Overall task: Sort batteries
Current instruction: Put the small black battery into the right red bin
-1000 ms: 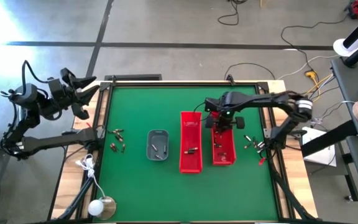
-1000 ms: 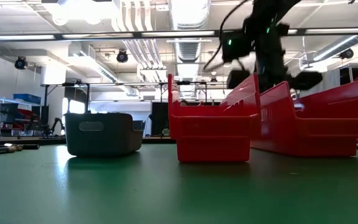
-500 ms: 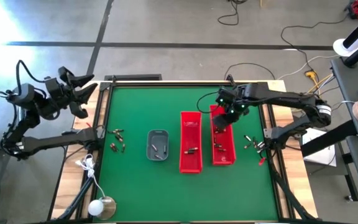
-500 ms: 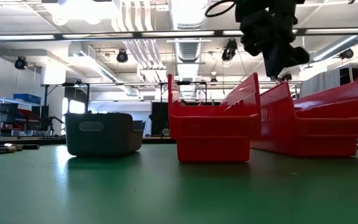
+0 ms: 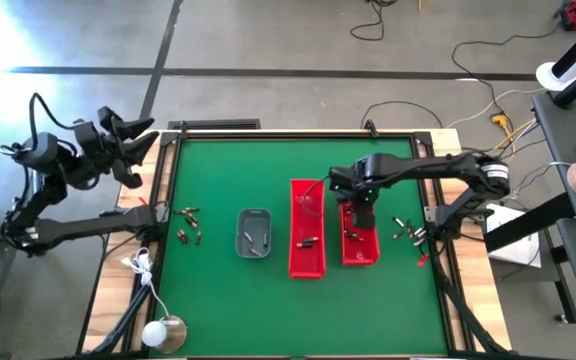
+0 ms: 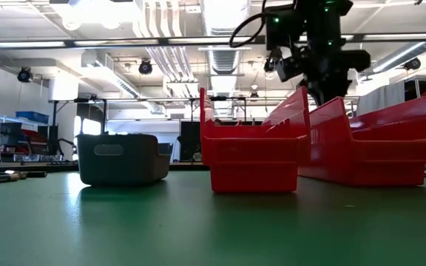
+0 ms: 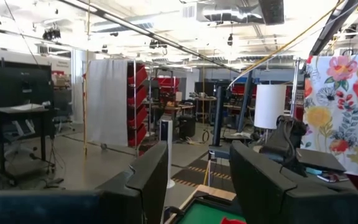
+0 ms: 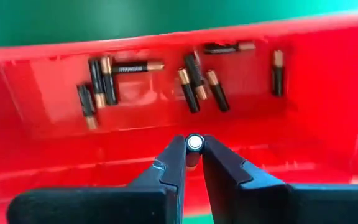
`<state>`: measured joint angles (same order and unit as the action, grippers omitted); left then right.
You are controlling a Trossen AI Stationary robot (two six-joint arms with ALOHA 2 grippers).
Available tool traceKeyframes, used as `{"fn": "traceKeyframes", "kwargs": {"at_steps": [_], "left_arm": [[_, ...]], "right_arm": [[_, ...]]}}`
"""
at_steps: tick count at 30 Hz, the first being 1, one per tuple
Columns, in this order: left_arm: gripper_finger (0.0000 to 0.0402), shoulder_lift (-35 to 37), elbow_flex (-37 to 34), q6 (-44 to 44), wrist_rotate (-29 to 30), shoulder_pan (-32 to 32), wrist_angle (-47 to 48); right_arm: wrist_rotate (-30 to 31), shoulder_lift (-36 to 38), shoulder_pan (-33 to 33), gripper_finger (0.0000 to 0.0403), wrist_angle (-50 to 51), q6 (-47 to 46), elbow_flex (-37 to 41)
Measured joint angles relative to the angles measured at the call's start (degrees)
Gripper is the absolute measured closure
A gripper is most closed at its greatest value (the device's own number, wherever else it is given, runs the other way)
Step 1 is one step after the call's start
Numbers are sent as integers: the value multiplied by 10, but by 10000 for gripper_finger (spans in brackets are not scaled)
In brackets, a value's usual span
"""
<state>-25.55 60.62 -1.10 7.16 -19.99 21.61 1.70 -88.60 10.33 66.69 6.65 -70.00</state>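
The worktop (image 5: 228, 300) wears a matt green covering, cloth-like and smooth, framed by pale bare wood at its edges. Both red bins (image 5: 306, 240) look like moulded plastic with a soft gloss that catches the light. The grey tray (image 5: 253, 232) is duller plastic. The batteries (image 8: 191, 81) show dark wrapped bodies with coppery metallic ends, and one gleams silvery in the right pincer (image 8: 194, 163), whose fingers are matt black.

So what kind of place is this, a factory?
More likely a robotics lab or workshop, I'd guess: exposed ducts run overhead, shelving of red bins stands behind, and cables trail over a bare concrete floor around the green table.
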Motion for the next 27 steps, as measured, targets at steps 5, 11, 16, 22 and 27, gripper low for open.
{"fn": "traceKeyframes", "kwargs": {"at_steps": [5,11,16,22,27], "left_arm": [[251,-14,0,-16,0,0,0],[251,-28,0,-46,-3,0,-23],[251,-23,0,-43,-6,0,-36],[251,-19,0,-39,-1,0,-42],[251,-20,0,-39,-1,0,-46]], "right_arm": [[40,-25,-31,365,-44,36,4],[44,-32,-51,365,-75,4,35],[43,-30,-64,365,-108,-1,68],[43,-31,-64,365,-161,-14,95],[37,-37,-64,365,-183,-18,119]]}}
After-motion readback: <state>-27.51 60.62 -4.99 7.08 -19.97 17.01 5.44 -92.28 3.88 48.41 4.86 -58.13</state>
